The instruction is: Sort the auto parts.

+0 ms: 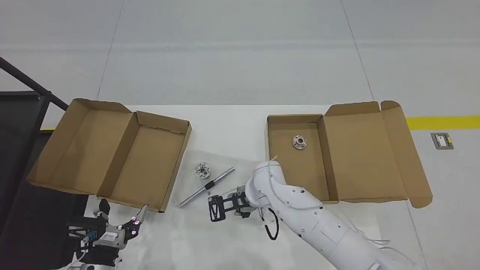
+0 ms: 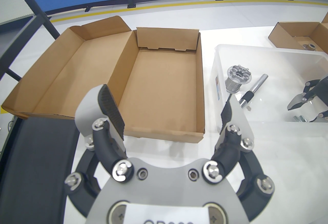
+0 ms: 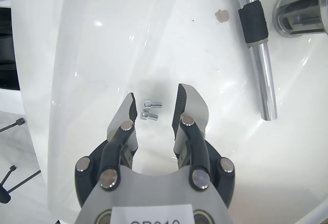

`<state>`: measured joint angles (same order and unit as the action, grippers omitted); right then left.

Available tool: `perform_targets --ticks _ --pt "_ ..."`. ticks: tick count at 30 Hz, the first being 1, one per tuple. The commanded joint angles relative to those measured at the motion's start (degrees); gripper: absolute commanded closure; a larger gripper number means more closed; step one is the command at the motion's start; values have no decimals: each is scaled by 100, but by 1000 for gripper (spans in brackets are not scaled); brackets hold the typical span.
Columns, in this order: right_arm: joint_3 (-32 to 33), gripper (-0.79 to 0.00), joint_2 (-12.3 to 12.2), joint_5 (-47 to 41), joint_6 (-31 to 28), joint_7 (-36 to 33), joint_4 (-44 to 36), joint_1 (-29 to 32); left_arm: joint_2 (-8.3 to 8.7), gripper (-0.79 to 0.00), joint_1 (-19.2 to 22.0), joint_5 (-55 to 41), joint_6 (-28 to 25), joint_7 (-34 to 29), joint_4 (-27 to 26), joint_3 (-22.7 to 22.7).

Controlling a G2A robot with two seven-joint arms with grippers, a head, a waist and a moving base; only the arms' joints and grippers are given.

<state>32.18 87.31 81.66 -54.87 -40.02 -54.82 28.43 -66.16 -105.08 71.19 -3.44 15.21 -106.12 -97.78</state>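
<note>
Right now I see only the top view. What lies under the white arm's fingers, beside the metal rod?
Observer: Two small bolts, between the right gripper's open fingers, not yet gripped.
Operator: Lying on what?
Observer: The floor of a clear plastic tub, with the rod and a ribbed metal hub.
Operator: And the other arm?
Observer: The left gripper is open and empty, facing the left box.

I'm seeing the right gripper [image 3: 156,93] hanging with fingers spread around two bolts [image 3: 151,110], bare floor of the clear bin [image 3: 102,42] lying all round it; the rod [image 3: 256,30] and hub [image 3: 299,14] are sitting well aside. The bin's wall is standing between the left gripper [image 2: 166,99] and those parts.
</note>
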Motion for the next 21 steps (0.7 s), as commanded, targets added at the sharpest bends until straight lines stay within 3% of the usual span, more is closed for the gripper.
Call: perform_targets --ticks 1,6,19,21 --pt "-10 -348 16 -11 -8 36 89 -19 0 -785 0 0 0 0 0 0" --pt "-51 -299 60 -14 -30 114 238 -65 0 -785 0 0 0 0 0 0" --pt "-164 -259 186 -70 -146 165 580 -190 0 -785 0 0 0 0 0 0" --pt "-176 -215 205 -77 -150 176 620 -209 0 -785 0 0 0 0 0 0"
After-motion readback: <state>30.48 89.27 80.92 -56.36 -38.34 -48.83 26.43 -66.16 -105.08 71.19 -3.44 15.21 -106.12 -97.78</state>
